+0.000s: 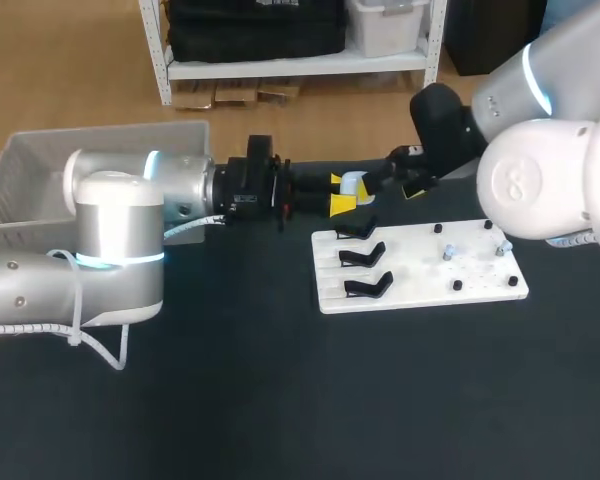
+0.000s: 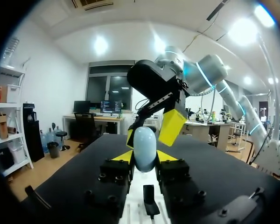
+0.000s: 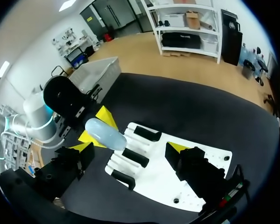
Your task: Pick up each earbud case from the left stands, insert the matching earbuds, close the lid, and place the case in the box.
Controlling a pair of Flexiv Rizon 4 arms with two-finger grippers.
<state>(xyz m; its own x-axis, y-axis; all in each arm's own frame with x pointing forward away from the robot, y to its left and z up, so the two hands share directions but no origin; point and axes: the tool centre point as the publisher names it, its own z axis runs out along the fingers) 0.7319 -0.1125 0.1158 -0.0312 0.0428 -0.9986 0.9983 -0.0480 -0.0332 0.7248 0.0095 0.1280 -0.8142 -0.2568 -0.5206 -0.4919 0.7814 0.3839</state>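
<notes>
Earbud case pinched in left tool, right tool just beside

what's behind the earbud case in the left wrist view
The right tool, open: one yellow tip shows beside the earbud case, the other is mostly covered by it. Anything directly past them is hidden.

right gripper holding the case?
No, the earbud case is clamped in the left gripper; the right gripper is open, fingers wide apart.
</notes>
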